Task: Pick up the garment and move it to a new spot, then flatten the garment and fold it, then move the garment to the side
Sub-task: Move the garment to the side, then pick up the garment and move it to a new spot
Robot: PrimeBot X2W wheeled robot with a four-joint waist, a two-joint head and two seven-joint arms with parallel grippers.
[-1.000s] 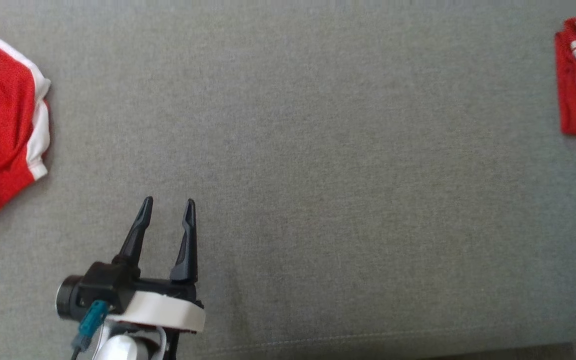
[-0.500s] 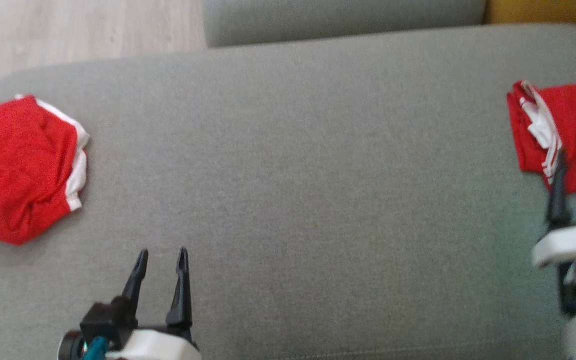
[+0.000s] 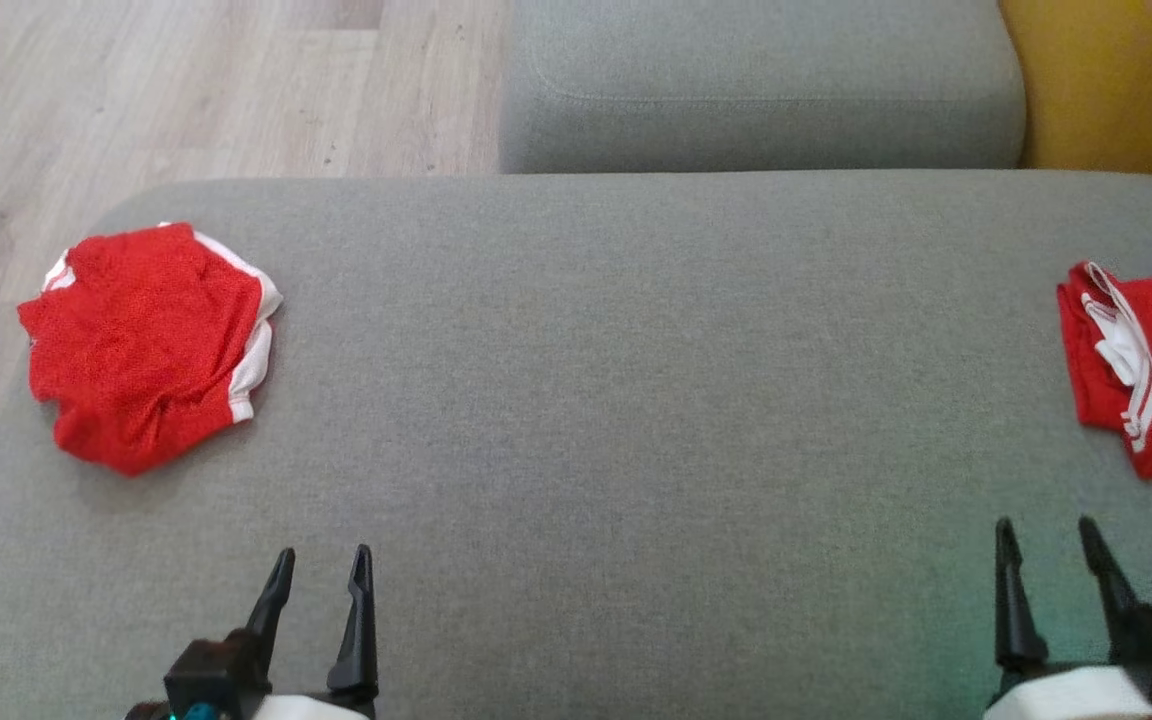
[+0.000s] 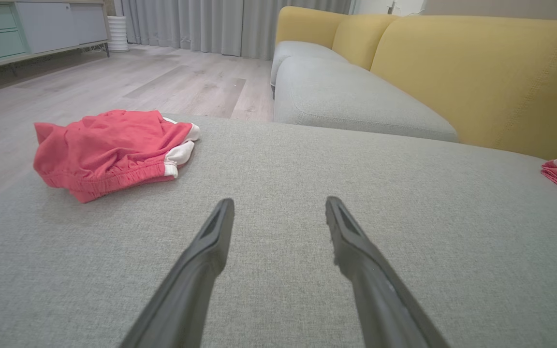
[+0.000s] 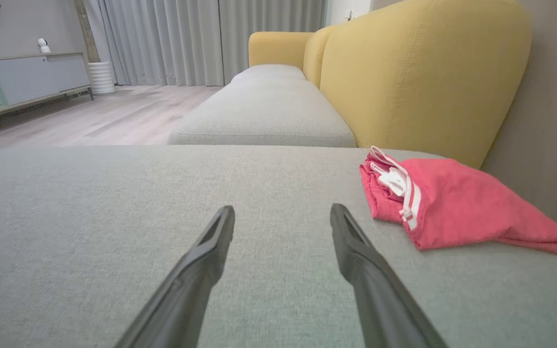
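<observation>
The crumpled garment (image 3: 141,345), red with white trim, lies bunched near the left end of the grey sofa seat (image 3: 636,400), close to its rounded corner and the wooden floor (image 3: 186,100) beyond. The left jaws stand apart and hold nothing, their dark fingers (image 3: 271,605) low at the near edge of the seat, pointing away from the robot. The garment sits ahead of them and off to their left, well apart. In the left wrist view it (image 4: 109,150) shows up and left of the fingertips, with bare grey fabric between. The right jaws are likewise spread and empty, their fingers (image 3: 1008,600) at the lower right. A folded garment (image 3: 1151,380), red with white stripes, rests at the seat's right end, ahead of them and slightly to their right. In the right wrist view it (image 5: 452,203) lies just right of the right fingertip, not touching it, below the yellow backrest (image 5: 418,72).
</observation>
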